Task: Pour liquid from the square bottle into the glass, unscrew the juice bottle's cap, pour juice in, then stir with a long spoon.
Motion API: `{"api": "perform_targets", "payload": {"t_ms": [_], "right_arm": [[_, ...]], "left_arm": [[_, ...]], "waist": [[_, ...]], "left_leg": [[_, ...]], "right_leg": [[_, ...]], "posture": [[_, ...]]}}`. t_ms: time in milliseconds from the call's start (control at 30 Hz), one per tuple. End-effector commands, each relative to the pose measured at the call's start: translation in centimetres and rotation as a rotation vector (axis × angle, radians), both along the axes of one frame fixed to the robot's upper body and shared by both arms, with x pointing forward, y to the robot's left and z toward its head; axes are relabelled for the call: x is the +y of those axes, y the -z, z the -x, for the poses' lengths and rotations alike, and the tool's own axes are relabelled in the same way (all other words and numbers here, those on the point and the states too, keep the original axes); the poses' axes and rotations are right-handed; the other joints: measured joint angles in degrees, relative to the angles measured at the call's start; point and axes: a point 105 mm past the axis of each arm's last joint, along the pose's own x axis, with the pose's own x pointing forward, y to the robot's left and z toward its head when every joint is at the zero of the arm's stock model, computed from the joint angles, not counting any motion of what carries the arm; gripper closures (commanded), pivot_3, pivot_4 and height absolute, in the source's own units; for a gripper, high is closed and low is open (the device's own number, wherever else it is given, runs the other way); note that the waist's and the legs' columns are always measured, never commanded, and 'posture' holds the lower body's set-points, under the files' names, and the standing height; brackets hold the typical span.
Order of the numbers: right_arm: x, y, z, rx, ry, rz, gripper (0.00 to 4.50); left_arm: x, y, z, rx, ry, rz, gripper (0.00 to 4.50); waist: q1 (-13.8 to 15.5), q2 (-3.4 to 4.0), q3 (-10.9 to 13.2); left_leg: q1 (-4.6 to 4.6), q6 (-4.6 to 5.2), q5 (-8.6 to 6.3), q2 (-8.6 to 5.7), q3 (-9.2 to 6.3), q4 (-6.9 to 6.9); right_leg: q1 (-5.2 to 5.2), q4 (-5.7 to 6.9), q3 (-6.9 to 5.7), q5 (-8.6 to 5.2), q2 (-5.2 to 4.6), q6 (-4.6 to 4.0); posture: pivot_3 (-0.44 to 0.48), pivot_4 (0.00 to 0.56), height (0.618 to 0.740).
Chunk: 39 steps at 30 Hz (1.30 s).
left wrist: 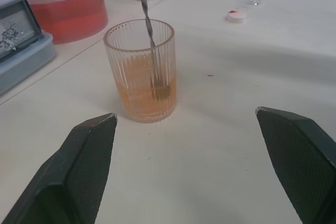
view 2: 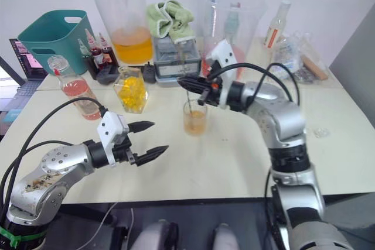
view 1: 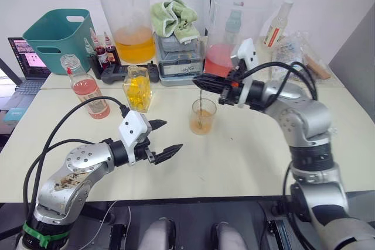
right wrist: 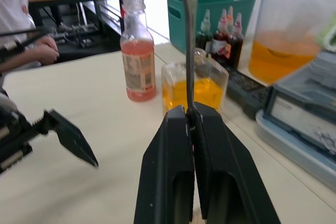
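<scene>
R hand (view 1: 202,82) clamped on long spoon (left wrist: 149,30), bowl in glass (view 1: 203,116), prob. touching bottom, L hand (view 1: 164,139) wide, empty

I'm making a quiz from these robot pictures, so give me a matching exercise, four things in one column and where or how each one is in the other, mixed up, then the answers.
Things:
1. long spoon
2. glass
3. juice bottle
4. left gripper

States:
A. open, holding nothing
B. uncapped, standing on the table at the robot's left
C. pinched in the right gripper, its end down in the drink
D. partly filled with orange liquid

Pairs: 1-C, 2-D, 3-B, 4-A
</scene>
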Motion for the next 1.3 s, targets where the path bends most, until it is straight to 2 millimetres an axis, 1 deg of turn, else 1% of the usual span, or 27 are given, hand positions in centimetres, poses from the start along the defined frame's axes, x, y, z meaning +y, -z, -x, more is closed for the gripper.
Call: {"api": "perform_targets", "payload": {"t_ms": [33,100,167,300,367,433,500,600,733,800,967,1100,1300], "right_arm": [[-0.8,-1.3,0.0,-0.105,0.028,0.063,4.50],[-1.0,-1.7,-0.6,-0.142,0.050,0.059,4.50],[-0.8,-2.2,-1.1,-0.171,0.067,0.016,4.50],[1.1,-2.2,-1.9,-0.223,0.049,-0.043,4.50],[1.7,-2.3,-1.8,-0.223,0.033,-0.060,4.50],[2.3,-2.4,-1.1,-0.203,-0.019,-0.096,4.50],[2.4,-2.3,-0.7,-0.172,-0.044,-0.109,4.50],[2.0,-2.7,-0.7,-0.150,-0.043,-0.134,4.50],[0.8,-4.5,-0.6,-0.180,-0.008,-0.173,4.50],[0.2,-4.9,-0.7,-0.194,0.013,-0.167,4.50],[-0.9,-5.7,-0.8,-0.212,0.045,-0.147,4.50],[-1.3,-6.2,-0.6,-0.213,0.048,-0.146,4.50],[-1.6,-6.3,-0.5,-0.185,0.055,-0.117,4.50]], "left_arm": [[-0.2,-0.6,0.2,-0.039,0.017,0.009,0.02],[-0.2,-0.6,0.2,-0.038,0.017,0.011,0.02],[-0.2,-0.6,0.2,-0.038,0.018,0.010,0.02],[-0.2,-0.5,0.2,-0.038,0.016,0.009,0.02],[-0.2,-0.4,0.2,-0.039,0.014,0.009,0.02],[-0.1,-0.4,0.2,-0.041,0.009,0.006,0.02],[0.0,-0.4,0.2,-0.041,0.003,0.003,0.02],[0.0,-0.4,0.2,-0.041,0.003,0.004,0.02],[0.1,-0.2,0.2,-0.040,0.003,0.005,0.02],[0.1,-0.1,0.2,-0.041,0.005,0.006,0.02],[0.0,0.0,0.0,-0.046,0.011,0.011,0.02],[-0.1,-0.1,-0.2,-0.050,0.014,0.014,0.02],[-0.3,-0.3,-0.4,-0.062,0.017,0.022,0.02]], "waist": [[-0.02,0.00,0.00],[-0.05,0.00,0.00],[-0.05,0.00,0.00],[-0.15,-0.01,0.00],[0.02,0.00,0.00],[0.04,0.00,0.00],[-0.06,0.00,0.00],[-0.22,0.00,0.00],[-0.33,0.00,0.00],[-0.23,0.00,0.00],[-0.11,0.00,0.00],[-0.12,0.00,0.00],[0.00,0.00,0.00]], "left_leg": [[0.00,0.00,0.00,0.00,0.00,0.00],[0.00,0.00,0.00,0.00,0.01,0.00],[0.00,0.00,0.01,0.00,0.02,0.00],[0.00,-0.02,0.02,0.00,0.04,0.00],[0.00,-0.01,0.02,-0.01,0.02,0.00],[-0.01,0.01,0.00,-0.02,0.01,0.00],[-0.01,0.01,0.00,-0.01,0.01,0.00],[-0.01,0.01,0.00,0.01,0.00,-0.01],[-0.01,0.01,0.00,0.01,0.01,-0.02],[-0.01,0.01,0.00,0.01,0.01,-0.02],[-0.01,0.01,0.00,0.00,0.01,-0.02],[-0.01,0.01,0.00,0.01,0.03,-0.02],[-0.01,0.01,0.00,0.00,0.02,-0.02]], "right_leg": [[-0.01,0.01,0.00,0.00,0.01,-0.01],[-0.02,0.02,0.00,0.00,0.01,-0.01],[-0.01,0.02,0.01,-0.01,0.01,-0.01],[-0.01,0.02,0.01,0.00,0.02,0.00],[-0.02,0.05,0.01,0.00,0.02,0.00],[0.00,0.05,0.00,0.00,0.02,0.00],[0.00,0.05,0.00,0.00,0.02,0.00],[-0.02,0.06,0.00,0.00,0.02,0.00],[-0.04,0.06,0.00,0.00,0.02,0.00],[-0.04,0.06,0.00,0.00,0.02,0.00],[-0.03,0.04,0.00,0.00,0.02,0.00],[-0.03,0.03,0.01,0.00,0.02,0.00],[-0.02,0.03,0.01,0.00,0.01,0.00]], "posture": [[0.000,0.150,0.736],[0.000,0.150,0.736],[0.000,0.150,0.736],[0.000,0.150,0.736],[0.000,0.150,0.736],[0.000,0.150,0.736],[0.000,0.150,0.736],[0.000,0.150,0.736],[0.000,0.150,0.736],[0.000,0.150,0.736],[0.000,0.150,0.736],[0.000,0.150,0.736],[0.000,0.150,0.736]]}}
